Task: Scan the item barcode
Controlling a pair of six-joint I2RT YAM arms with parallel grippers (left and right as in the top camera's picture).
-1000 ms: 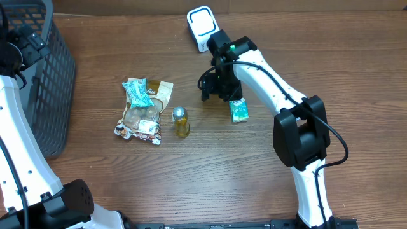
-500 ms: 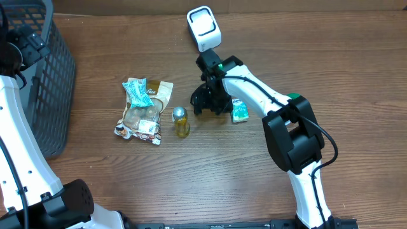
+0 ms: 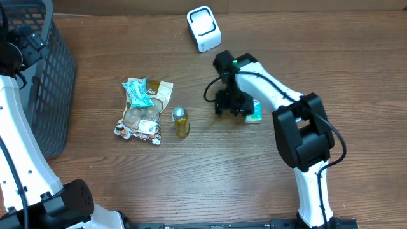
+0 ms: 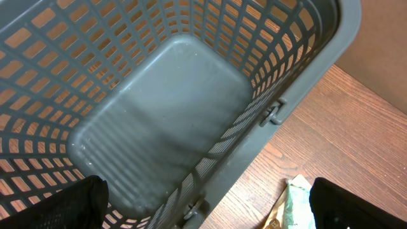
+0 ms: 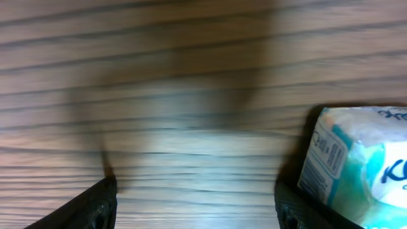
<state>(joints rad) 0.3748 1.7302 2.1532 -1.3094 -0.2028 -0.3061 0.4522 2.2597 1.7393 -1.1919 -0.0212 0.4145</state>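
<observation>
- Basket (image 3: 39, 76): grey plastic lattice with a thick smooth rim and a solid smooth floor. It stands at the table's far left edge.
- Left gripper (image 4: 205, 210): it hangs over the basket's mouth with its two dark fingers spread wide and nothing between them.
- Snack bags (image 3: 143, 109): crinkled glossy packets lie overlapped, a teal-and-white one on a tan one. Bare wood separates them from the basket.
- Bottle (image 3: 180, 121): small and round, with amber contents and a silver cap. It stands upright just right of the bags.
- Table (image 3: 210, 178): brown wood with a long horizontal grain. A wide bare stretch runs along the near side.
- Scanner (image 3: 204, 28): a white, round-cornered block with a pale face, near the far edge and well apart from everything else.
- Right gripper (image 5: 197, 205): it points down at the table right of the bottle. The black fingers are parted, with only wood grain between them.
- Tissue pack (image 3: 255, 112): this is the item to scan.
  - It is a soft, pillowy rectangle in shiny white and teal film with blue lettering.
  - The end face carries small dark print, too blurred to read.
  - It lies flat on the wood, just outside the gripper's right-hand finger (image 5: 299, 207) and not in the grip. Whether it touches that finger I cannot tell.
  - From overhead the gripper hides most of it, and open table lies beyond it to the right.
</observation>
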